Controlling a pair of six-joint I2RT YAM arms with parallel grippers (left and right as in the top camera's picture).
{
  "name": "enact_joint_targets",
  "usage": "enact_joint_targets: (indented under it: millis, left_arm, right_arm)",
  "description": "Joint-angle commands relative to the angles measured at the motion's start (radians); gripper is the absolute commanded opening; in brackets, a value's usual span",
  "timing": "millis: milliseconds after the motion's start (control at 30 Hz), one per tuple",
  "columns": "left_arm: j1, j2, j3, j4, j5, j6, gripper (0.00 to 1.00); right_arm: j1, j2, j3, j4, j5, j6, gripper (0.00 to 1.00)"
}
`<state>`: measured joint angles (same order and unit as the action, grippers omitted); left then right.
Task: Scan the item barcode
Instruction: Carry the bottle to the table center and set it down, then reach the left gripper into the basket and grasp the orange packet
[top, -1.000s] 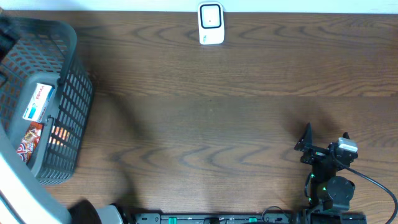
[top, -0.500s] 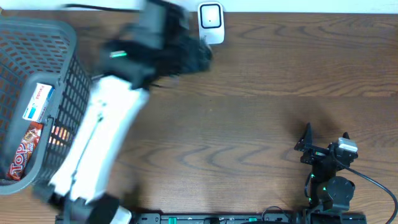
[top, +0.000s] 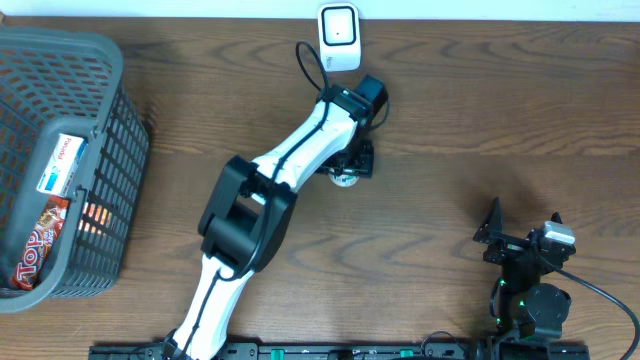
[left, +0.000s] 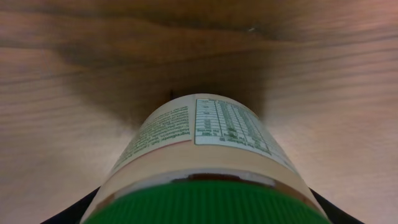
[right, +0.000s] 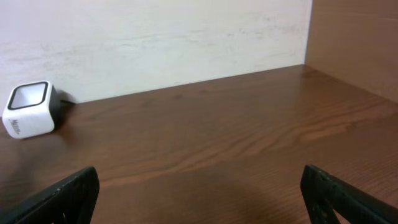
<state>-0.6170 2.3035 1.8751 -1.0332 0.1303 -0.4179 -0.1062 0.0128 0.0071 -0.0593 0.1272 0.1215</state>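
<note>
Swinging across from the basket (top: 110, 60) within the last second, the left gripper (top: 352, 165) now grips a green-capped bottle (left: 205, 143) near the scanner (top: 339, 38); setting it down on the table looks next. Right gripper (right: 199, 196) sits wide open, well apart

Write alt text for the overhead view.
The left arm reaches across a wooden table, its hand holding a small bottle near a white scanner at the far edge. A grey basket of packets sits left; the right arm rests folded.
</note>
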Motion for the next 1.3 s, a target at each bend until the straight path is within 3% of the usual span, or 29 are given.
enact_joint_targets:
  millis: [0, 67, 100, 300, 467, 567, 700, 767, 933, 1067, 1267]
  left_arm:
    - [0.003, 0.014, 0.004, 0.026, 0.06, 0.013, 0.63]
    - [0.003, 0.008, 0.005, 0.042, 0.061, 0.013, 0.79]
    - [0.004, 0.003, 0.007, 0.043, 0.06, 0.014, 0.98]
    - [0.084, -0.132, 0.2, -0.135, 0.06, 0.106, 0.99]
    - [0.242, -0.433, 0.469, -0.217, 0.061, 0.167, 0.99]
    - [0.417, -0.637, 0.533, -0.211, 0.056, 0.201, 0.99]
    - [0.768, -0.777, 0.533, -0.304, -0.085, 0.158, 0.99]
    - [0.973, -0.775, 0.523, -0.367, -0.093, 0.063, 0.99]
    - [1.242, -0.685, 0.409, -0.449, -0.093, -0.042, 0.99]
    - [1.304, -0.571, 0.244, -0.437, -0.095, -0.063, 0.99]
    - [1.306, -0.459, -0.024, -0.296, -0.093, -0.063, 0.99]
  right_arm:
    - [-0.003, -0.004, -0.002, -0.003, 0.002, -0.006, 0.99]
    - [-0.003, -0.004, -0.002, -0.003, 0.002, -0.006, 0.99]
    - [-0.003, -0.004, -0.002, -0.003, 0.002, -0.006, 0.99]
    - [-0.003, -0.004, -0.002, -0.003, 0.002, -0.006, 0.99]
    - [-0.003, -0.004, -0.002, -0.003, 0.002, -0.006, 0.99]
    - [-0.003, -0.004, -0.002, -0.003, 0.002, -0.006, 0.99]
    - [-0.003, -0.004, -0.002, -0.003, 0.002, -0.006, 0.99]
    - [-0.002, -0.004, -0.002, -0.003, 0.002, -0.006, 0.99]
    - [0.003, -0.004, -0.002, -0.003, 0.002, -0.006, 0.99]
    - [0.003, -0.004, -0.002, -0.003, 0.002, -0.006, 0.99]
    - [0.003, -0.004, -0.002, -0.003, 0.002, -0.006, 0.99]
